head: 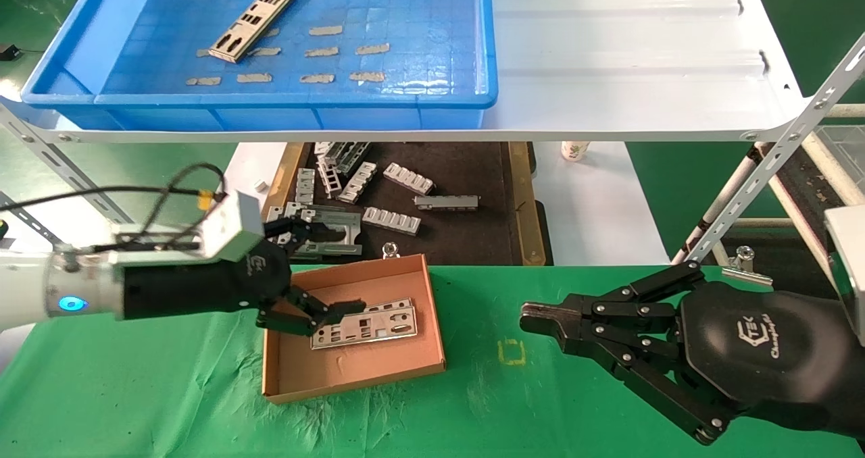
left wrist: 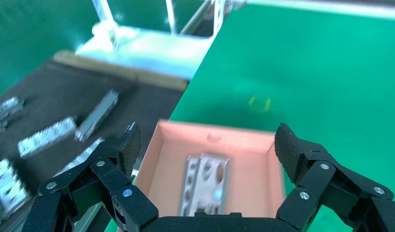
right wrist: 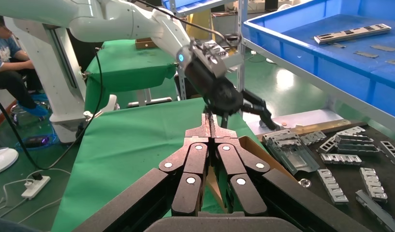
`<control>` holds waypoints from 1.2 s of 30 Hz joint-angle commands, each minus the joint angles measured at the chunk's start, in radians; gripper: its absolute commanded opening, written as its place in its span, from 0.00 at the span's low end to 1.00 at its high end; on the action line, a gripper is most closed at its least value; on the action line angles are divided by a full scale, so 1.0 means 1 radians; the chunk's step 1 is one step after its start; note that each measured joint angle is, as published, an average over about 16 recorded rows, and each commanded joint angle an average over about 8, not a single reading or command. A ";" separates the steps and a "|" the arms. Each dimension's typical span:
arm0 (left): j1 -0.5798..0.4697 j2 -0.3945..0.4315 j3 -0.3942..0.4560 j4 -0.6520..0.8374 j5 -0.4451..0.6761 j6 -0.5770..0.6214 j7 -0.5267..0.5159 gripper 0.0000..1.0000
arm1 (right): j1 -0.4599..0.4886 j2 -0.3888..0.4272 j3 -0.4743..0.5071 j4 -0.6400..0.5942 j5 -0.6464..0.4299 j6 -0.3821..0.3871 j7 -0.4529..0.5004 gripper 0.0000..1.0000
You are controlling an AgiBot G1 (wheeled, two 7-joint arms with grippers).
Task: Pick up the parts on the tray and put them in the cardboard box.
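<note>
The blue tray (head: 101,59) on the white shelf holds one silver part (head: 253,22), also seen as a part (right wrist: 352,33) in the right wrist view. The cardboard box (head: 338,370) sits on the green cloth with silver parts (head: 365,323) lying flat inside. My left gripper (head: 324,269) hovers over the box's left end, open, with nothing between its fingers (left wrist: 132,142). The left wrist view looks down at the box (left wrist: 161,169) and its parts (left wrist: 207,186). My right gripper (head: 534,319) rests shut to the right of the box, holding nothing.
A dark mat (head: 466,242) with wood-coloured rims behind the box carries several grey ribbed brackets (head: 392,218). The white shelf (head: 608,59) overhangs it. A yellow square mark (head: 511,352) is on the cloth. A slanted metal strut (head: 770,167) stands at the right.
</note>
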 commanded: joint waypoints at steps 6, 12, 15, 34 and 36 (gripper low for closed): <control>0.016 -0.034 -0.040 -0.056 -0.066 0.051 -0.070 1.00 | 0.000 0.000 0.000 0.000 0.000 0.000 0.000 1.00; 0.058 -0.060 -0.074 -0.133 -0.099 0.048 -0.113 1.00 | 0.000 0.000 0.000 0.000 0.000 0.000 0.000 1.00; 0.079 -0.074 -0.090 -0.175 -0.114 0.048 -0.134 1.00 | 0.000 0.000 0.000 0.000 0.000 0.000 0.000 1.00; 0.211 -0.164 -0.193 -0.440 -0.214 0.050 -0.266 1.00 | 0.000 0.000 0.000 0.000 0.000 0.000 0.000 1.00; 0.224 -0.173 -0.204 -0.467 -0.224 0.050 -0.280 1.00 | 0.000 0.000 0.000 0.000 0.000 0.000 0.000 1.00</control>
